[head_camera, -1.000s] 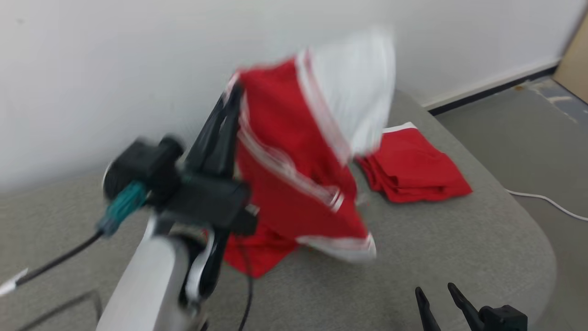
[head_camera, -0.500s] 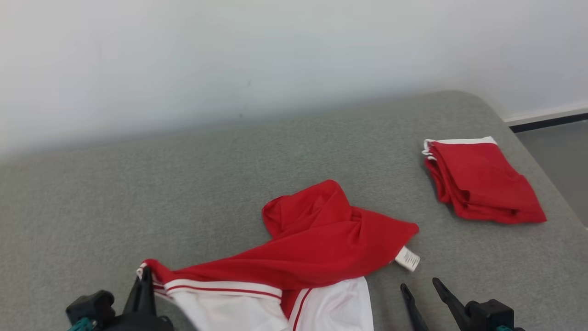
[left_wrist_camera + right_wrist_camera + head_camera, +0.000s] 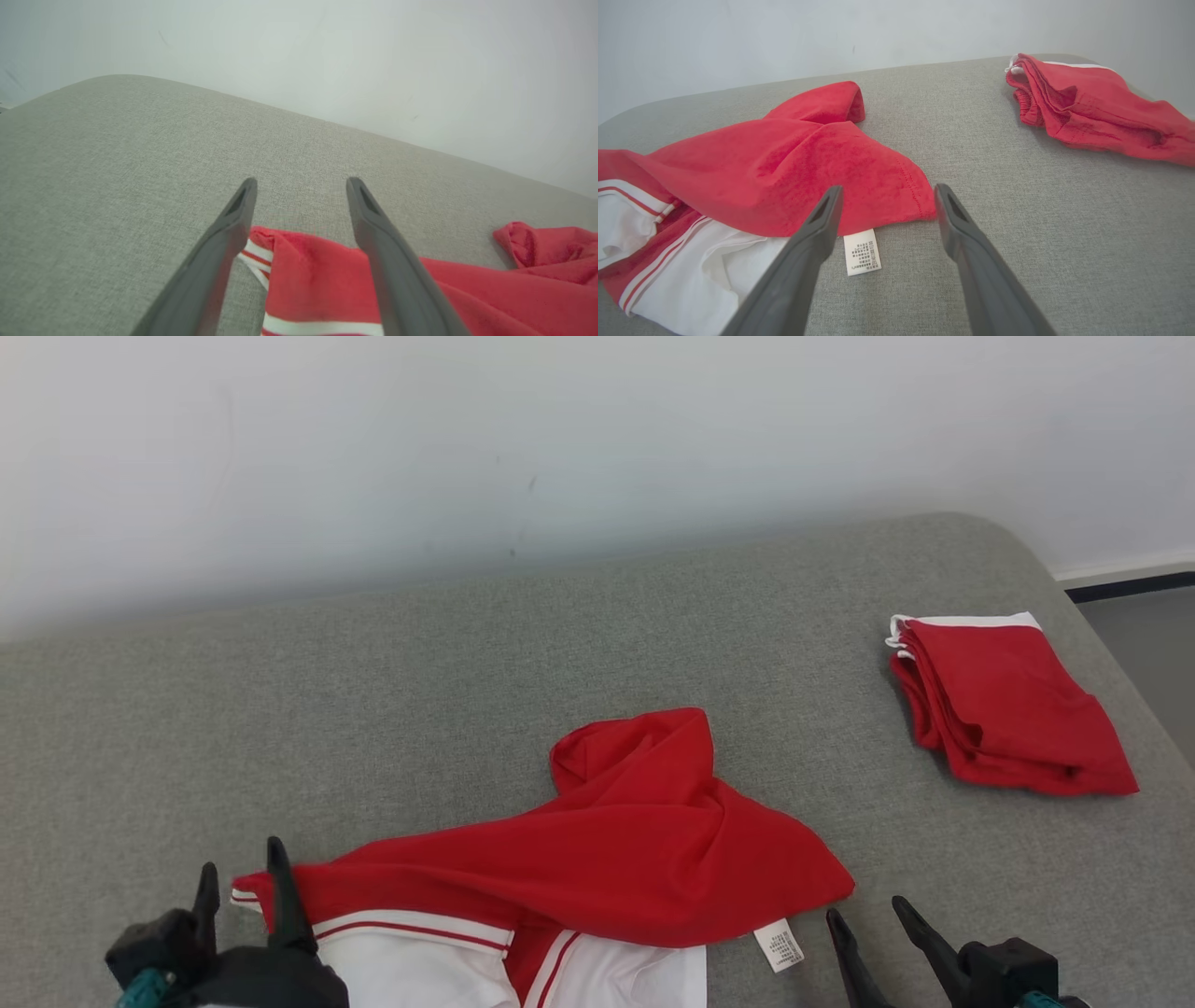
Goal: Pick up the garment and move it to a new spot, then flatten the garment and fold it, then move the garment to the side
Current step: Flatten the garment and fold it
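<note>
A crumpled red and white garment (image 3: 607,859) lies on the grey cushioned surface (image 3: 373,691) near its front edge, red part on top, white part toward me, a white label (image 3: 778,945) at its right corner. My left gripper (image 3: 238,877) stands open at the garment's left corner, its fingers (image 3: 233,224) spread over the striped edge (image 3: 254,254) with nothing clamped. My right gripper (image 3: 873,919) is open just right of the label, and the garment's red hem (image 3: 887,186) lies beyond its fingertips (image 3: 831,205).
A second red garment (image 3: 1004,705), folded, lies at the right end of the surface. A white wall (image 3: 560,429) runs behind it. The surface's rounded right edge drops to a grey floor (image 3: 1144,644) with a dark skirting strip.
One second ago my left gripper held the garment up in the air. It has since come down onto the surface, and the left gripper has let go of the corner and opened. The camera also shifted.
</note>
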Controlling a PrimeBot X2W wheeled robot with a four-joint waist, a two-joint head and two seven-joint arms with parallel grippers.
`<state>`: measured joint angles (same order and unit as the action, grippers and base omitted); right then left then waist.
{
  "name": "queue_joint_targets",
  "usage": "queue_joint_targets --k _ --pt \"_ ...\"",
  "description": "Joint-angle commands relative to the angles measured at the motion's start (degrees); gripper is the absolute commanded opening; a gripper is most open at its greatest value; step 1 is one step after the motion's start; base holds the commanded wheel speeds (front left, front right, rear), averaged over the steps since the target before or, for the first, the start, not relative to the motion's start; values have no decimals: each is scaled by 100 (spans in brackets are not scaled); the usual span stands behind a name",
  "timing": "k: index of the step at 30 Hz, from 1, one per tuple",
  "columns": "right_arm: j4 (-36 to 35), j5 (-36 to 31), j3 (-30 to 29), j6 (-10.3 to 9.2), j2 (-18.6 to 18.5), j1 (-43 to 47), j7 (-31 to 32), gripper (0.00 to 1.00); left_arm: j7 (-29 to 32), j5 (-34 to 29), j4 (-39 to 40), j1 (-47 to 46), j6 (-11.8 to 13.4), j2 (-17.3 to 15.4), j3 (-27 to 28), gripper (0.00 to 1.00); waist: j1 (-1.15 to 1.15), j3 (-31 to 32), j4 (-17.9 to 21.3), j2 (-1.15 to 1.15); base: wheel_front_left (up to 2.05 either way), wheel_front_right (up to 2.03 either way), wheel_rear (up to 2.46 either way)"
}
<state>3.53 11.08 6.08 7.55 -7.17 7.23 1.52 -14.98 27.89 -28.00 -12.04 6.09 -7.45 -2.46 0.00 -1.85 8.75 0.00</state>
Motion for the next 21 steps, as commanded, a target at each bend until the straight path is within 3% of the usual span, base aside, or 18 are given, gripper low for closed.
queue_joint_targets --k 1,5,12,19,21 --pt "-16 35 -20 -11 -32 68 17 100 -16 -83 131 215 25 48 28 100 0 37 -38 0 0 0 0" --pt "16 68 -8 -11 -86 49 242 100 -18 -354 818 744 -152 144 -43 100 0 78 -165 0 0 0 0" --pt "166 242 149 -11 -189 -364 1208 100 -19 -670 1945 1710 -867 15 -439 100 0 143 -575 0 0 0 0" --pt "409 124 364 -11 -175 -871 1953 100 -19 -731 2238 2018 -1066 -37 -498 100 0 183 -1034 0 0 0 0" --pt "556 0 190 -11 -96 -1000 2093 100 -19 -741 2264 2029 -1104 -53 -558 100 0 190 -1176 0 0 0 0"
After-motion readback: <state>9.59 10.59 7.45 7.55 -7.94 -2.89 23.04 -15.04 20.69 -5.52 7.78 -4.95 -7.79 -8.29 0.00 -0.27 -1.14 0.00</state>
